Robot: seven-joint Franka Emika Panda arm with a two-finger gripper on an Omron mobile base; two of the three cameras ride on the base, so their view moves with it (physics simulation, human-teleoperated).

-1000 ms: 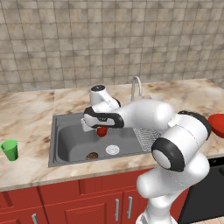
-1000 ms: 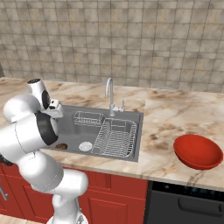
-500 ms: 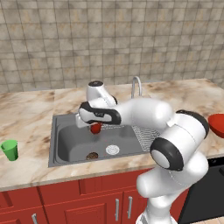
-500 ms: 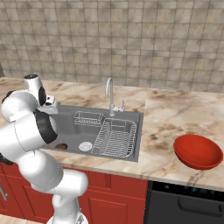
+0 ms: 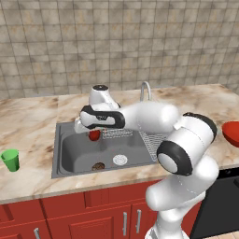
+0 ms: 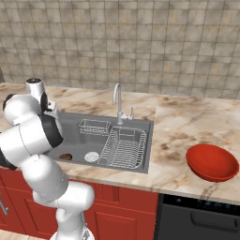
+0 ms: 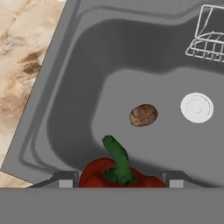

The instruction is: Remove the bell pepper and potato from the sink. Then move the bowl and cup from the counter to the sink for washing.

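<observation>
We have the pincer (image 7: 117, 183) clamped on the bell pepper (image 7: 117, 175), one tip on each side of the red body, with the green stem rising between them. In the left base view the bell pepper hangs above the left part of the sink (image 5: 65, 154), clear of the basin floor.

Step in hand, as we judge it: carry the bell pepper out of the sink and set it on the desk (image 5: 32, 121).

1. Keep the grip steady; the skin looks glossy and may slip.
2. Lift high enough to clear the sink rim before moving sideways.
3. Choose a bare patch of desk well apart from the cup (image 5: 10, 159), so that we do not knock it over.
4. Lower until the bell pepper rests on the desk, then release; a round body may roll.

Count of things:
- One bell pepper, held.
- One potato (image 7: 143, 115), lying on the sink floor near the drain (image 7: 196, 107).
- One cup, upright on the desk left of the sink.
- One bowl (image 6: 212, 162), on the desk well to the right of the sink.
- One faucet (image 6: 118, 101).
- Two wire racks in the sink.
</observation>
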